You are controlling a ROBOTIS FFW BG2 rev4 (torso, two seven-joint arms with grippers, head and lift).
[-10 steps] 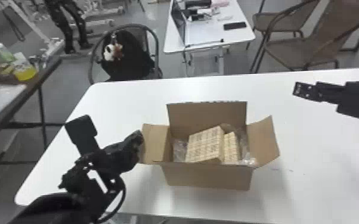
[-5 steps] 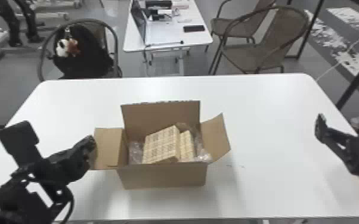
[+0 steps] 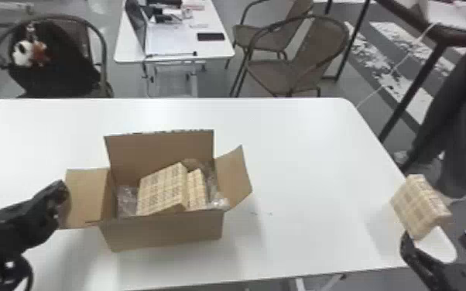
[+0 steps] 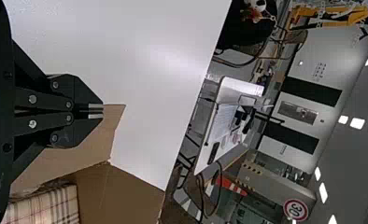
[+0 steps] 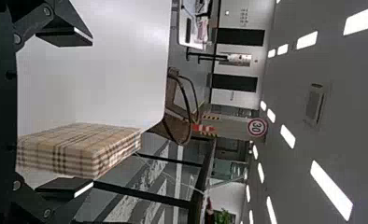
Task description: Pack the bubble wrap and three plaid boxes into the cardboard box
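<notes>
The right gripper's (image 3: 437,234) jaws stand wide apart, a plaid box (image 3: 418,207) between them but unclamped, at the table's (image 3: 302,154) right edge. The left gripper's (image 3: 60,197) are together, nothing visible between, beside the carton (image 3: 162,232), where two plaid boxes (image 3: 162,187) lean amid bubble wrap (image 3: 127,199).

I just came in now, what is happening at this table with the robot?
The robot is packing a cardboard box. Two plaid boxes and bubble wrap are inside, and the top is open. The right gripper is open around a third plaid box at the table's right end, apparently not gripping it yet. The left gripper is shut by the cardboard box's left flap.
</notes>
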